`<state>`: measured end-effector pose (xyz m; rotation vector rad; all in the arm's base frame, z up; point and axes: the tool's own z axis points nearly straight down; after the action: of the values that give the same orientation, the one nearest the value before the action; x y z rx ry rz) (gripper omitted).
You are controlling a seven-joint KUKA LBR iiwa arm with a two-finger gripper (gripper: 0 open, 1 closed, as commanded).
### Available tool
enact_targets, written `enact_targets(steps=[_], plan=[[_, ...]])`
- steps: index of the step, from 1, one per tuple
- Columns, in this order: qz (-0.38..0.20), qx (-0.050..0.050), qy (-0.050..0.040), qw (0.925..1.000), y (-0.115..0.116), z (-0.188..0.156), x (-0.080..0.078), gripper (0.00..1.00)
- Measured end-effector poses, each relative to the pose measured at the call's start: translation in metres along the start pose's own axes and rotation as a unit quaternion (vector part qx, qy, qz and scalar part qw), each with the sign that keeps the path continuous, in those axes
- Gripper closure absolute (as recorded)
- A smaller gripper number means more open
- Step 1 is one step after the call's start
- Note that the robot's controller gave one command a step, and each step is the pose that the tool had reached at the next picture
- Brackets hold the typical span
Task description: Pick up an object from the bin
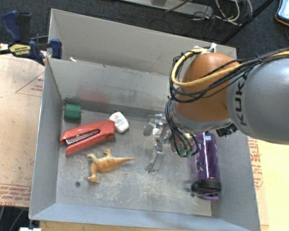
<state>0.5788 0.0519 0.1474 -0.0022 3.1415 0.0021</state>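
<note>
My gripper point(152, 165) hangs low over the bin's floor near its middle, and I see nothing held in it. A tan toy dinosaur point(104, 163) lies on its side just left of it, tail pointing toward the gripper. To the right, a purple tube-shaped thing with a black cap point(206, 163) lies along the bin's right side, partly under the arm's orange cover.
A red stapler point(87, 135) lies at the left, with a small white thing point(119, 122) at its upper end. A green block point(72, 111) sits near the back left corner. The arm's orange cover and cables hang above the bin's back right.
</note>
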Motion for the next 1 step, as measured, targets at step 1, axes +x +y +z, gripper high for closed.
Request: enact_targets(steps=[1], plan=[[-0.044, 0.001, -0.0029, 0.999, 0.0097, 0.0096, 0.0015, 0.0]])
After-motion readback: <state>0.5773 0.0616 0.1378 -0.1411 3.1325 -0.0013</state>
